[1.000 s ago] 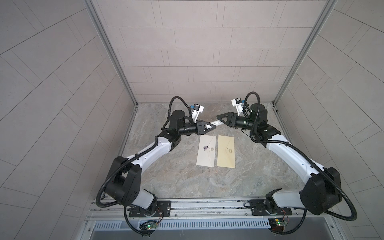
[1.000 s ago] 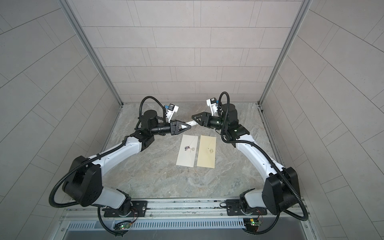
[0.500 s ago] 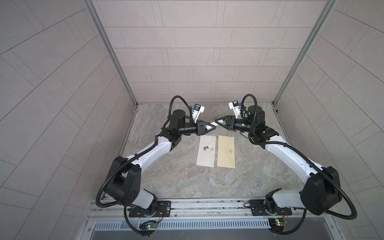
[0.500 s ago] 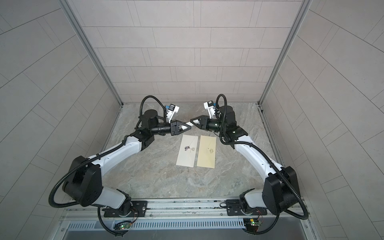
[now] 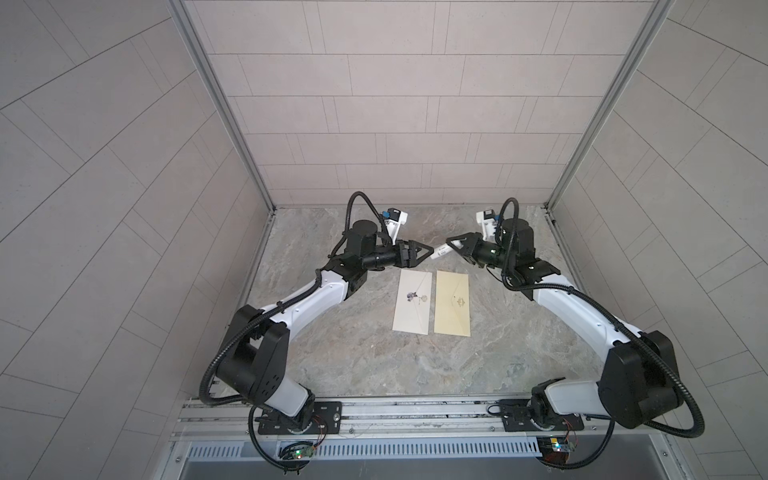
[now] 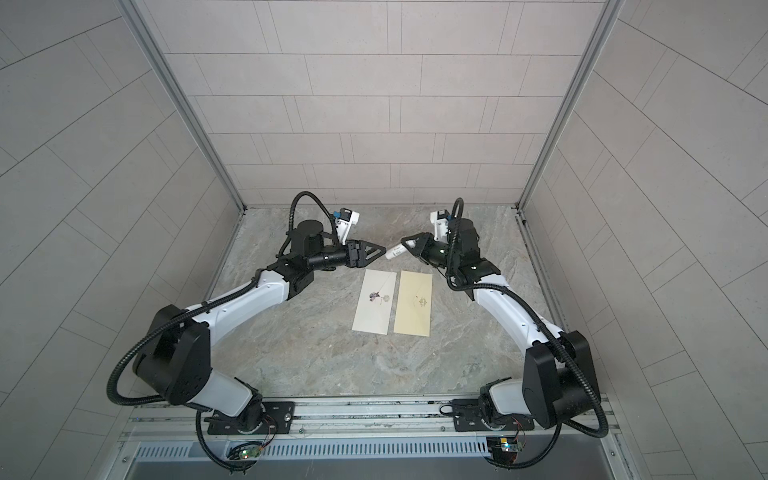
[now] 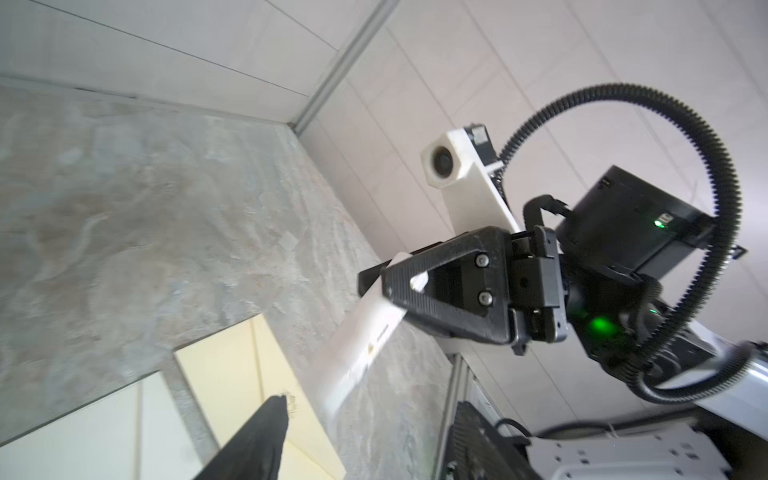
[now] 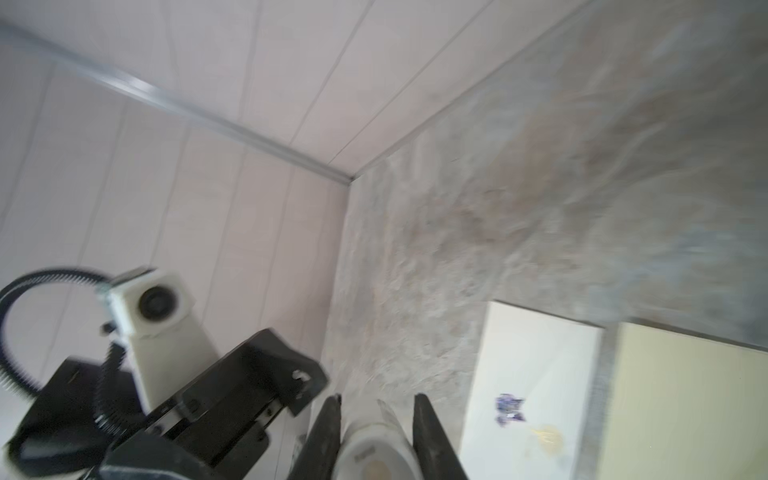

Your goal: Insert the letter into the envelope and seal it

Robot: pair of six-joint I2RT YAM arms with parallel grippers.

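White stick (image 5: 439, 252) is clenched in right hand (image 5: 451, 244), left hand (image 5: 429, 250) released, letter (image 5: 411, 303) and envelope (image 5: 453, 305) lying nearby untouched.

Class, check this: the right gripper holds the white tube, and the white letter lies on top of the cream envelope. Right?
No: both top views show the white letter beside the cream envelope, not on it. The right gripper does hold the white tube.

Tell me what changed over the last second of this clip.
The white stick changed hands: the right gripper closed on it and drew back slightly toward its own side, while the left gripper opened off it. The white letter and yellow envelope stayed flat on the table, side by side.
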